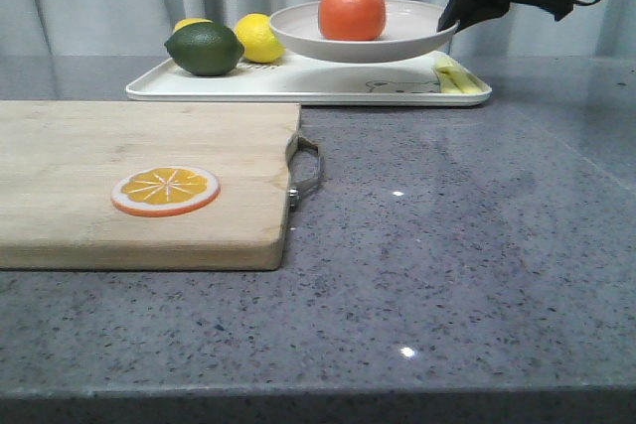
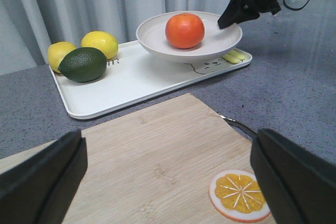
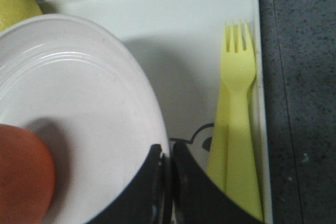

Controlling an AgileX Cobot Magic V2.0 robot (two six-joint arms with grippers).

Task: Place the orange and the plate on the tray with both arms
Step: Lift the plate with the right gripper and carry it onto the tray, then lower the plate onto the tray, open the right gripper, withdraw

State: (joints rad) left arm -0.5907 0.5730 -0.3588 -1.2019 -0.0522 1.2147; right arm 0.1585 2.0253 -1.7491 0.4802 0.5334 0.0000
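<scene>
The orange (image 1: 352,12) lies in the off-white plate (image 1: 417,32), also in the left wrist view (image 2: 185,30) (image 2: 152,38) and the right wrist view (image 3: 23,177) (image 3: 89,108). My right gripper (image 1: 459,19) (image 2: 227,20) (image 3: 169,153) is shut on the plate's right rim and holds it just above the white tray (image 1: 328,81) (image 2: 136,77) (image 3: 184,35). My left gripper (image 2: 168,169) is open and empty over the wooden cutting board (image 2: 157,156); it does not show in the front view.
On the tray lie a dark green lime (image 1: 204,49), two yellow lemons (image 1: 260,37) and a yellow fork (image 3: 239,119). An orange slice disc (image 1: 165,190) lies on the cutting board (image 1: 139,181). Curtains hang behind the table.
</scene>
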